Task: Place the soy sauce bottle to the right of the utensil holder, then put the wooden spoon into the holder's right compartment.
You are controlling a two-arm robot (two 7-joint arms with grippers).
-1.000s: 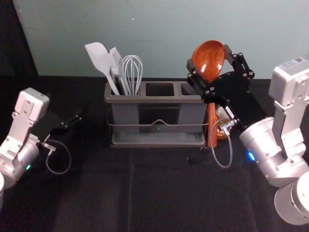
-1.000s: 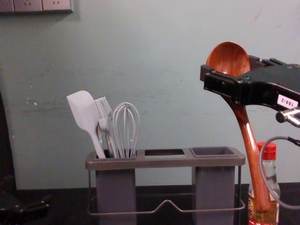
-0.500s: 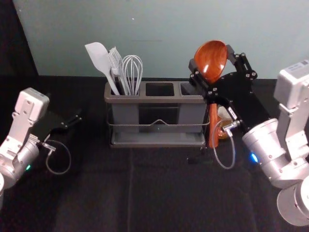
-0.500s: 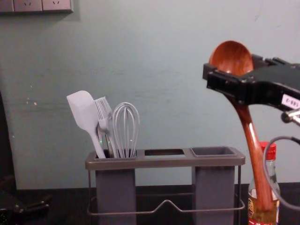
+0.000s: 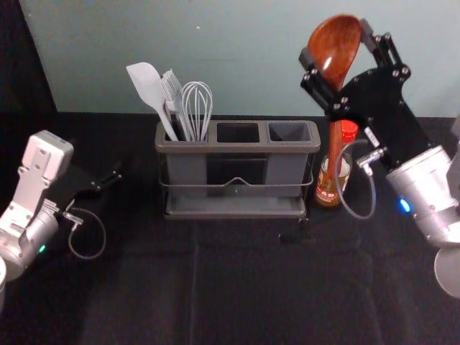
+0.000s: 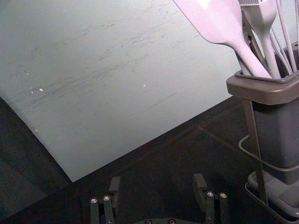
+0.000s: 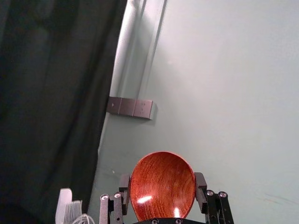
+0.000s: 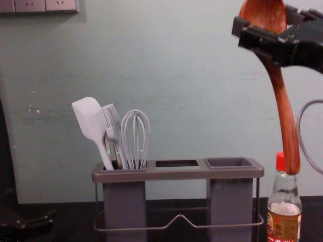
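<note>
Black cloth covers the worktop (image 5: 237, 287) before a pale green wall (image 5: 251, 50), where the first half of a two-part tidy-up looks complete: the soy sauce bottle (image 5: 325, 188) stands upright just to the right of the utensil holder (image 5: 231, 147). Left to do is the wooden spoon (image 5: 336, 54), held aloft on the right side of the scene, its bowl clamped in the right hand (image 5: 336, 44) and its handle pointing down in line with the bottle; whether the two touch cannot be told. Its destination, the right compartment (image 5: 290, 131), is empty, so a move left and a lowering appear to be needed. Pale utensils (image 8: 111, 136) occupy the left compartment (image 8: 124, 201). The left hand (image 6: 156, 184) idles at left, its fingers apart, holding nothing.
</note>
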